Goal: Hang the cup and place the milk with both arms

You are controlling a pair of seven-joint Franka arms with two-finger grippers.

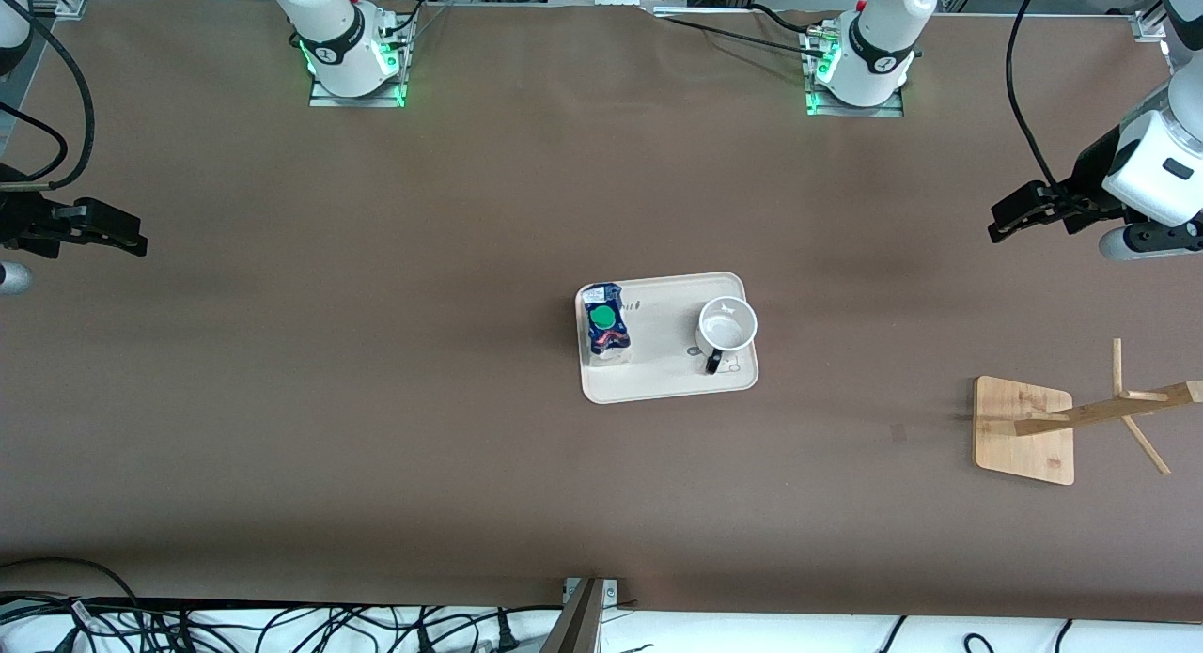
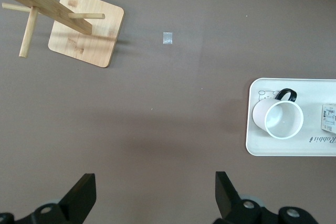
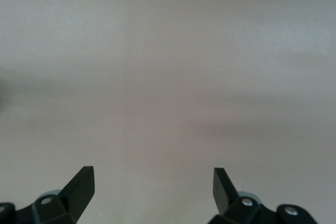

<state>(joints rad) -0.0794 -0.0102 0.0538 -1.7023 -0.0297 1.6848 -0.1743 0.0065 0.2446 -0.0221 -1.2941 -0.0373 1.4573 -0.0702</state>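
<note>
Bare worktop [image 1: 376, 399] is seen all around the tray [image 1: 658, 385]. On it, the milk [image 1: 606, 324] and cup [image 1: 726, 326] are kept well apart. The wooden rack [image 1: 1081, 418] stands clear, toward the left arm's end.

Right gripper [image 3: 153, 184] jaws spread wide apart, hovering over bare brown table [image 3: 168, 66].

Brown table [image 1: 376, 399]; black cables [image 1: 282, 625] along near edge.
</note>
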